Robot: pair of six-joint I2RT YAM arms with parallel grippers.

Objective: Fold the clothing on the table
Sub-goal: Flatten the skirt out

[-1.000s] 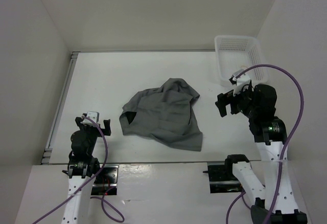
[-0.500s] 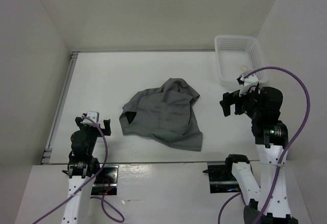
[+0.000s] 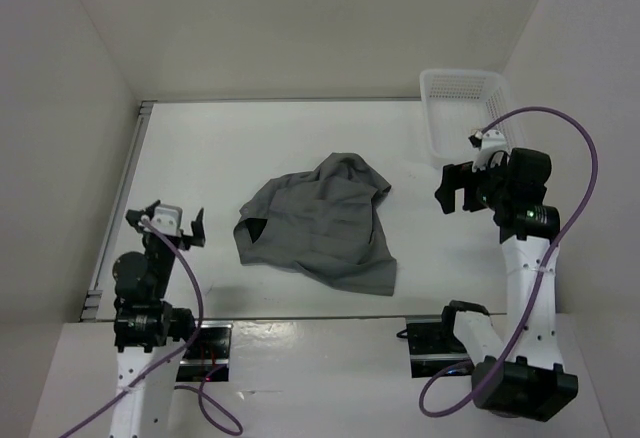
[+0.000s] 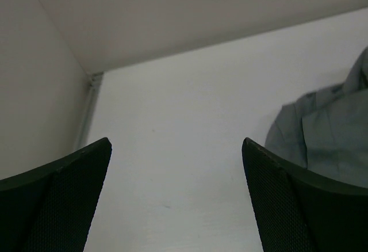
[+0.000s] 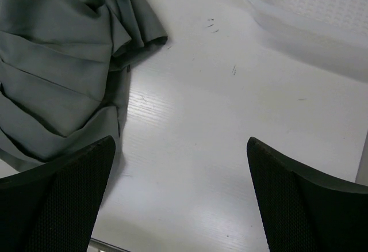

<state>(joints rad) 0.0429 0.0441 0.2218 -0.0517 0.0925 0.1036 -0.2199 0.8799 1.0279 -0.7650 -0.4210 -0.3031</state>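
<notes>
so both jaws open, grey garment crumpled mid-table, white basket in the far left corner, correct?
No: the white basket is in the far right corner, per the top view. Both jaws open, grey garment crumpled on the table: correct.

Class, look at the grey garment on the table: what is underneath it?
The clothing lies crumpled directly on the white table, whose surface shows on every side of it. Anything beneath its folds is covered by fabric and cannot be seen.
</notes>
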